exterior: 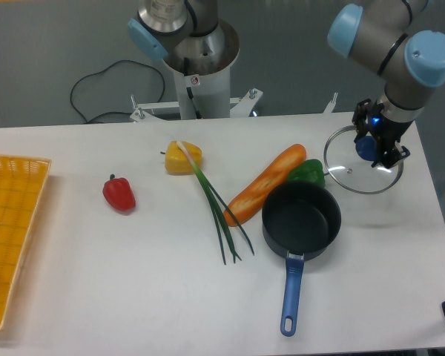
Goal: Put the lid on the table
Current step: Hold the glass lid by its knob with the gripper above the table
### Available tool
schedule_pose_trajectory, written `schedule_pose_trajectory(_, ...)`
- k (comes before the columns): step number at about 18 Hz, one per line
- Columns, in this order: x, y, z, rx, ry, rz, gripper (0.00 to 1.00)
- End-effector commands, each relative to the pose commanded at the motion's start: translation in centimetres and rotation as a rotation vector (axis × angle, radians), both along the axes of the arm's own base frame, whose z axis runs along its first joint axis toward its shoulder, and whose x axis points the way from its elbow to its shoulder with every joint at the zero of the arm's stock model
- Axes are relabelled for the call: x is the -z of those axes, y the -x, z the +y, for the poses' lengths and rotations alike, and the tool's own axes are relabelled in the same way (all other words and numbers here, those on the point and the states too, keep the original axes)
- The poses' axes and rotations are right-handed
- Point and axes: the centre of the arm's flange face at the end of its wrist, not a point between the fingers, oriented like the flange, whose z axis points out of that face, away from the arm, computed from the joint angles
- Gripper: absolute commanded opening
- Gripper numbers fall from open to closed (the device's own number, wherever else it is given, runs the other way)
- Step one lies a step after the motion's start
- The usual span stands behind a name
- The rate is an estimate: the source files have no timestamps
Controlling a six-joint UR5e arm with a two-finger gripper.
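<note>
The lid (347, 169) is a round glass disc with a thin metal rim and a blue knob (365, 147). It is at the right rear of the white table (133, 267), just behind and to the right of the black pot (302, 220). My gripper (376, 148) comes down from above and is shut on the knob. The lid hangs roughly level; a faint shadow on the table in front of it suggests it is well above the surface. The pot is open and empty, with its blue handle (290, 297) pointing toward the front edge.
An orange baguette (265, 184) and a green pepper (306, 171) lie next to the pot's rear left. Green onions (221, 211), a yellow pepper (183, 158) and a red pepper (119, 193) lie mid-table. A yellow mesh basket (11, 230) stands at the left edge.
</note>
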Motion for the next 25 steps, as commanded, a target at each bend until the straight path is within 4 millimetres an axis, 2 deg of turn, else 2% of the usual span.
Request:
schedule_pose_trajectory(3, 0.6, -0.2, -0.2, -0.002, 0.002, -0.01, 0.62)
schedule_pose_trajectory(16, 0.7, 0.1, -0.2, -0.001, 0.0, 0.009, 0.62)
schedule_pose_trajectory(25, 2.8, 1.5, 0.0, 0.002, 0.0, 0.03, 0.62)
